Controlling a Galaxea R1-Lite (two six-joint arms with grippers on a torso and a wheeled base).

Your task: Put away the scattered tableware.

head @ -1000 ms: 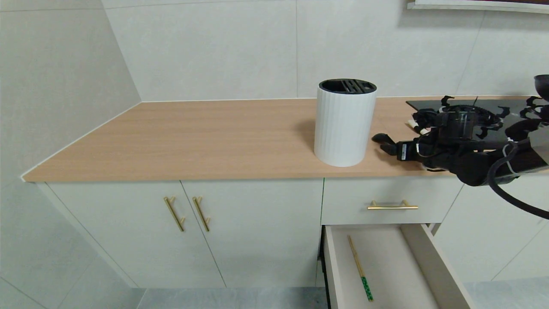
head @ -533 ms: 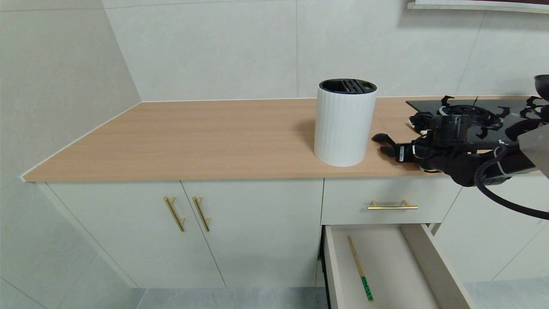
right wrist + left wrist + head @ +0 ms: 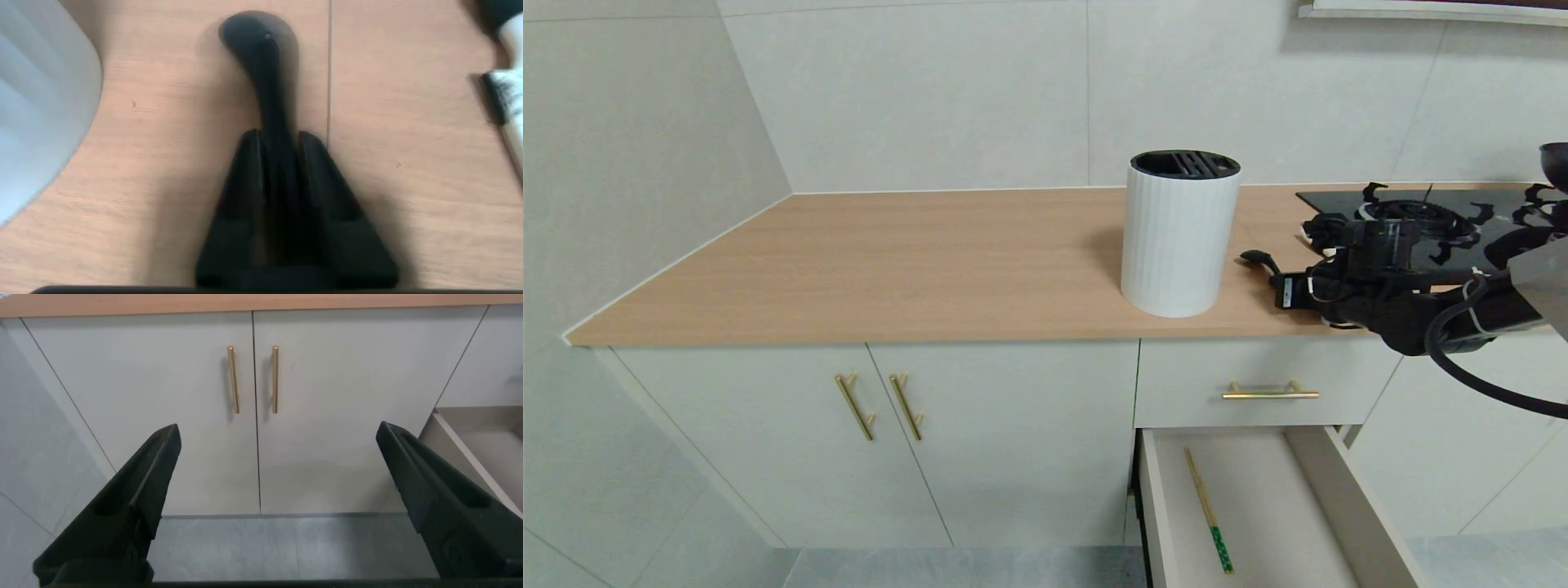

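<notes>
Wood, pale and long-grained, makes up the light wooden countertop (image 3: 931,261) that spans my head view from 9 o'clock to 3 o'clock. Under it, toward 7 o'clock, sit the white cabinet doors with slim brass handles (image 3: 792,441). At 5 o'clock the open white drawer (image 3: 1339,506) is pulled out below a closed one. The black glass gas hob (image 3: 1339,200) lies on the counter at 2 o'clock. The white ribbed cylindrical holder with a black slotted top (image 3: 1178,245) stands upright just right of centre. My left gripper (image 3: 278,457) is low in front of the cabinet doors, its fingers spread wide with nothing between them. My right gripper (image 3: 1278,282) is over the counter at the holder's 3 o'clock, fingers closed on the handle of the black spoon (image 3: 260,49), whose bowl points toward the holder, near but apart from it. I cannot tell whether the bowl touches the wood. One wooden chopstick with a green end (image 3: 1207,510) lies in the drawer, along its left side.
</notes>
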